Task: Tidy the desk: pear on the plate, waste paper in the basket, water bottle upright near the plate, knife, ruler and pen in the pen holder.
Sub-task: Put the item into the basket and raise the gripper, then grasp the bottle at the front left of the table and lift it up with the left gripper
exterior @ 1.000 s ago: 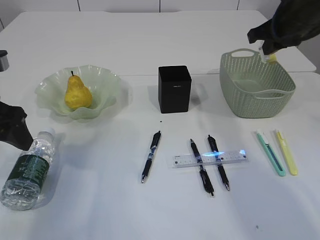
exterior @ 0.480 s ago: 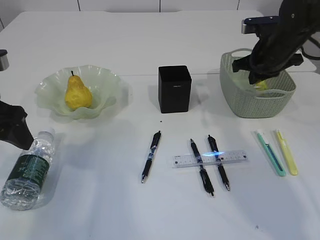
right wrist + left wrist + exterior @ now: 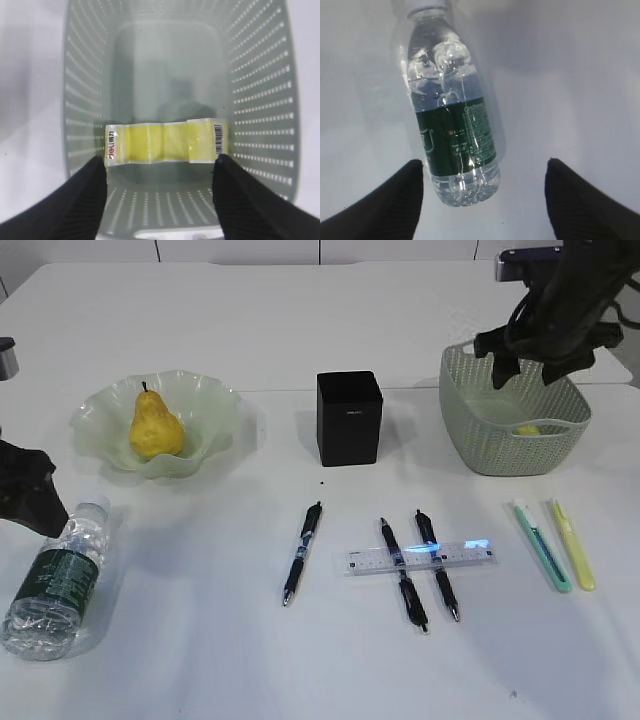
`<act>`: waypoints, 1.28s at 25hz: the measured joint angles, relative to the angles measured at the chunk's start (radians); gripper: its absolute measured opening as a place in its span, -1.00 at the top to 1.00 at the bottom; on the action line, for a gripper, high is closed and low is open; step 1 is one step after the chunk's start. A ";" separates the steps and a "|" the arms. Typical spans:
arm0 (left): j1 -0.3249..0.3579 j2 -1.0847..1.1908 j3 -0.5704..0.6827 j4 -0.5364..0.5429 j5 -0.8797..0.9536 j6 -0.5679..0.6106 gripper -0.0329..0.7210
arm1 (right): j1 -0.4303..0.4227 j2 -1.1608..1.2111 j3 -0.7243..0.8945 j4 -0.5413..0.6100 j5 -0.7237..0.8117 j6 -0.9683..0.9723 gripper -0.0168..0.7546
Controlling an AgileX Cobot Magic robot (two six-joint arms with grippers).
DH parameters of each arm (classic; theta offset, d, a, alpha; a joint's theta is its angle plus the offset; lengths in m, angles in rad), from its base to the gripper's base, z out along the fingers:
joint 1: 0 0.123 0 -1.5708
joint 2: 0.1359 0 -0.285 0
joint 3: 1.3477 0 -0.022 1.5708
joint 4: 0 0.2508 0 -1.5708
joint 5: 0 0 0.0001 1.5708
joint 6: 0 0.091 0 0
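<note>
— Paper is what is being asked about. Where is the waste paper [image 3: 166,143] seen?

— It is seen lying flat on the floor of the basket [image 3: 470,390], under the right gripper [image 3: 159,192]. Yellow paper with white ends is shown between the two black fingers [image 3: 75,202], lower down than them. It is not being held.

— How is that gripper set?

— Its jaws are spread wide, with nothing between them. It is held up over the basket's back part.

— And the water bottle [image 3: 451,107]?

— It is laid on its side on the desk [image 3: 200,640], near the front left edge. The left gripper [image 3: 482,200] is hung just over it, jaws wide apart, one finger off to each side of the bottle's bottom end. The bottle is not gripped.

— Is the pear [image 3: 154,426] put away?

— Yes, it is stood on the plate [image 3: 215,405], well apart from both grippers.

— What is left out?

— The ruler [image 3: 420,557] is laid across two pens in front of the pen holder [image 3: 348,418].
</note>
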 joint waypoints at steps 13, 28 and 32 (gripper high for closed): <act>0.000 0.000 0.000 -0.001 -0.002 0.000 -0.51 | 0.000 -0.081 -0.142 0.210 0.371 -0.170 -0.33; 0.000 0.000 0.000 0.004 -0.042 -0.002 -0.51 | 0.000 -0.491 0.452 0.280 0.385 -0.239 -0.33; 0.000 0.004 0.000 0.034 -0.108 -0.066 -0.51 | 0.000 -0.602 0.569 0.281 0.385 -0.239 -0.33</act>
